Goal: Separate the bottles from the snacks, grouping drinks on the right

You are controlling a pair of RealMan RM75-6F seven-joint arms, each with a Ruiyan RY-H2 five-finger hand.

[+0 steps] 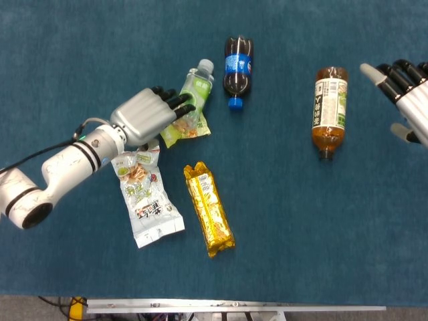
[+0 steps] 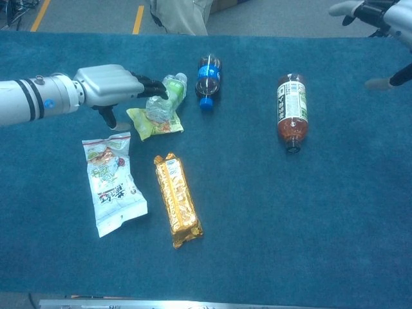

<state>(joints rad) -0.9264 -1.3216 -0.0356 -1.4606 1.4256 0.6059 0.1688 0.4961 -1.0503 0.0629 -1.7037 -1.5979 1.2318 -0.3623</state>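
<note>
- A clear plastic bottle with a green label and white cap lies on its side on the blue table cloth, cap pointing to the far side, its lower end resting on a yellow-green snack bag.
- The left hand, silver-backed with black fingers, has its fingertips at the near-left side of that bottle; they reach onto it, but a closed grasp does not show and I cannot tell whether it holds.
- A dark cola bottle with a blue label and blue cap lies just beside the clear one, cap pointing toward the robot.
- A brown tea bottle with a white and green label lies well apart on the right side, neck pointing toward the robot.
- The right hand hovers at the right edge, fingers spread, holding nothing.
- A white printed snack pouch and a long gold foil packet lie side by side near the front left.
</note>
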